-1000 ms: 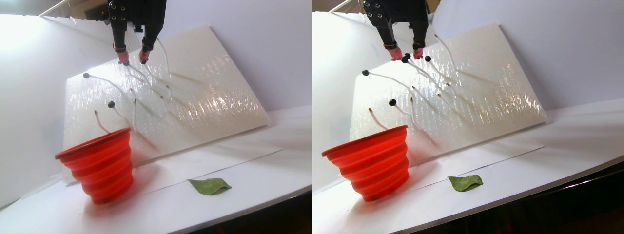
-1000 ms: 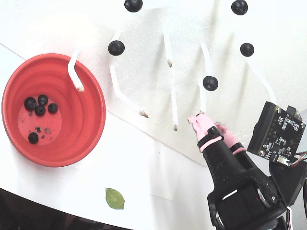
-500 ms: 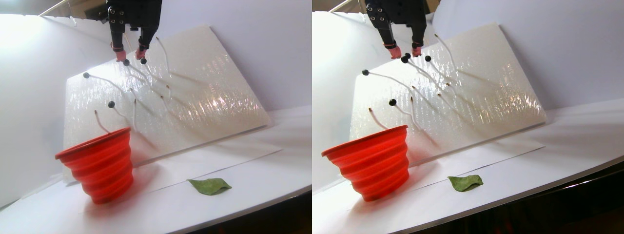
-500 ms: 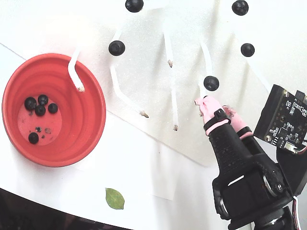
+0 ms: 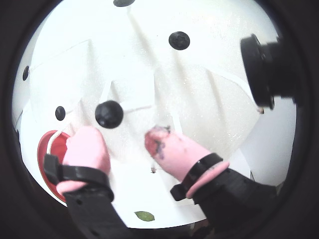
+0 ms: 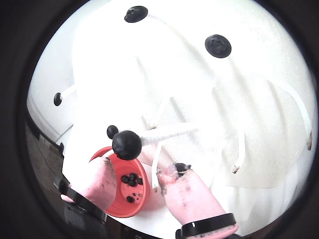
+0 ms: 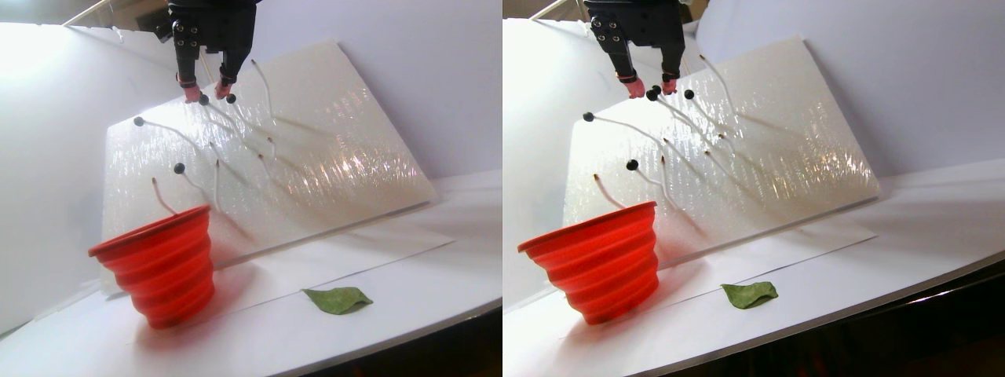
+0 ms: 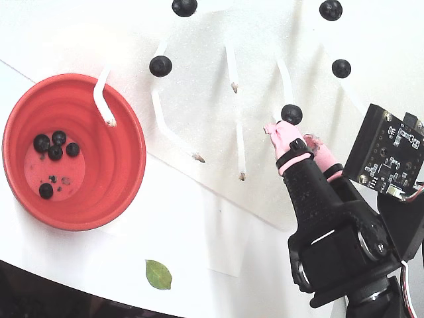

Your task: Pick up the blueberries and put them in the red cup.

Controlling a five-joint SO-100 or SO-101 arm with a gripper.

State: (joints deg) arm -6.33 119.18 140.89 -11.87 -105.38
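The gripper (image 5: 127,137) is spread wide, pink-capped fingertips (image 5: 87,144) apart and holding nothing, with one blueberry (image 5: 109,114) sitting on its white stem just ahead of the gap in a wrist view. In the fixed view that same berry (image 8: 291,114) is right at the pink tip, while four more blueberries (image 8: 161,65) cling to stems on the tilted white board (image 8: 199,99). Five blueberries (image 8: 55,151) lie in the bottom of the red cup (image 8: 119,159) at the left, a green leaf (image 8: 158,274) below it on the table.
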